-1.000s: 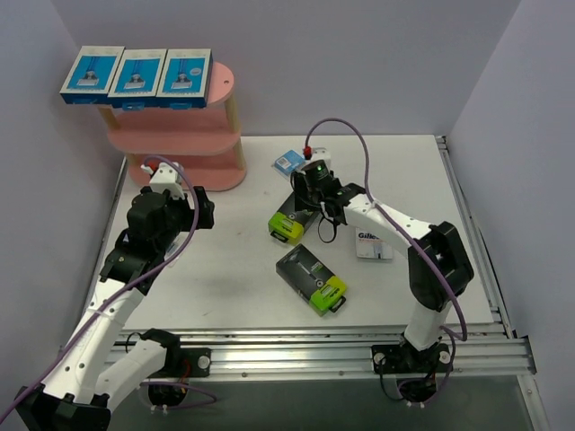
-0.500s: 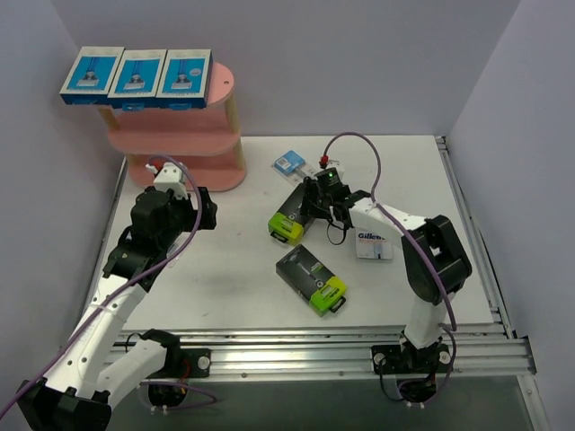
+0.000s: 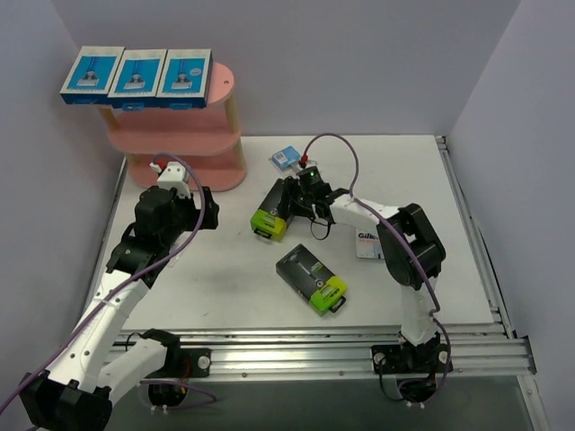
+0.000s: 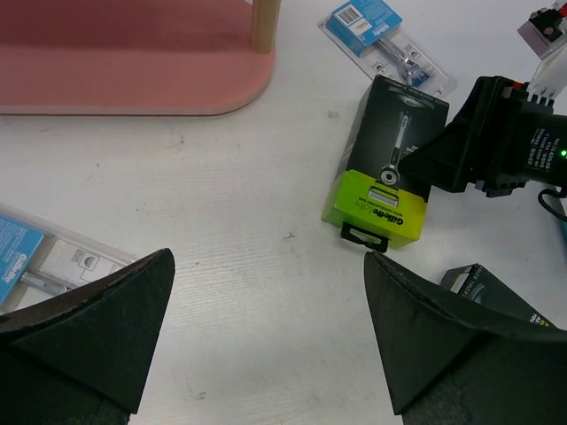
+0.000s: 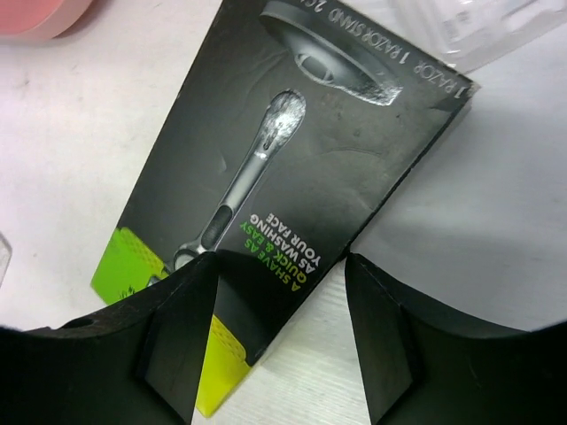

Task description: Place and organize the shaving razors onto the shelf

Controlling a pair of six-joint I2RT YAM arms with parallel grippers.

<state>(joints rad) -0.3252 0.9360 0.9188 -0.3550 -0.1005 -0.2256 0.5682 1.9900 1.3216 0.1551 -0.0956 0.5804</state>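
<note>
The pink shelf (image 3: pixel 180 135) stands at the back left with three blue-and-white boxes (image 3: pixel 137 74) on its top board. My right gripper (image 3: pixel 286 199) is open at a black box with a lime-green end (image 3: pixel 268 214). In the right wrist view (image 5: pixel 280 258) one finger lies over this box (image 5: pixel 301 150) and the other is beside its edge over the table. A second black box (image 3: pixel 312 278) lies nearer the front. My left gripper (image 3: pixel 202 211) is open and empty above the table (image 4: pixel 267 257), with the first black box (image 4: pixel 390 168) ahead of it.
A small blister pack (image 3: pixel 287 159) lies behind the right gripper. A Gillette pack (image 3: pixel 370 244) lies under the right forearm. Another blister pack (image 4: pixel 44 257) lies at the left finger in the left wrist view. The shelf's bottom board (image 4: pixel 133 80) and a post (image 4: pixel 264 22) are close ahead.
My right gripper has moved left and the black box with the green end has slid left with it, toward the shelf. The left arm has shifted slightly.
</note>
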